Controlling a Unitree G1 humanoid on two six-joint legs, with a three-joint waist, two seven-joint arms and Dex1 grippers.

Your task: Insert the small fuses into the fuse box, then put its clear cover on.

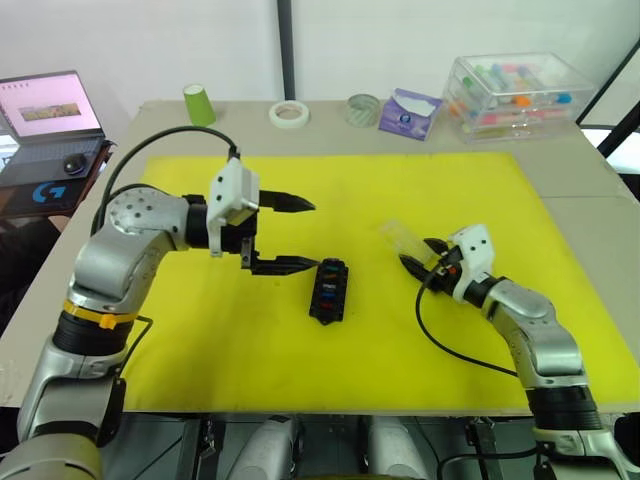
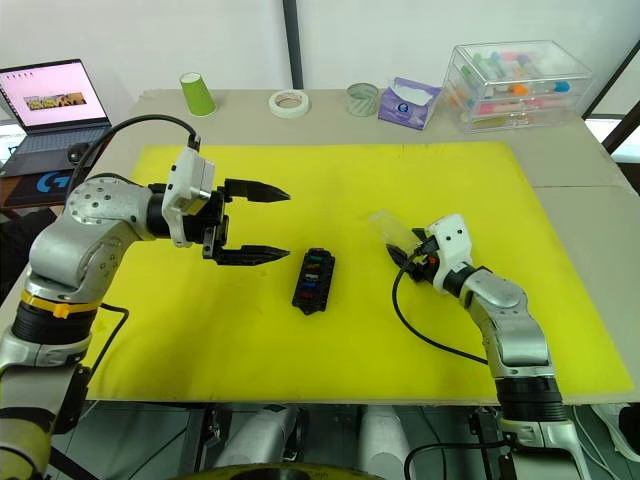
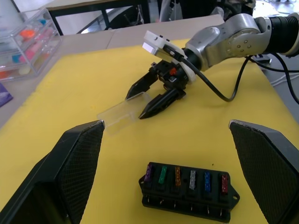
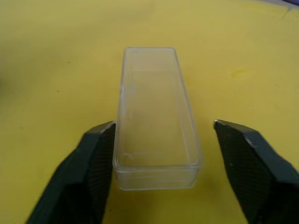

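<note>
on the yellow mat [image 1: 400, 330], the clear cover [image 4: 156, 116] is being lined up for a grasp.

the fuse box [image 1: 329, 289] lies mid-mat with the small fuses [image 3: 186, 176] already seated in its slots, so the cover step appears to be next. the right gripper [image 4: 159, 177] is spread around the cover's near end, one finger touching its side, not yet closed. the left gripper [image 1: 287, 233] is held wide open well above the mat, not down beside the box.
</note>
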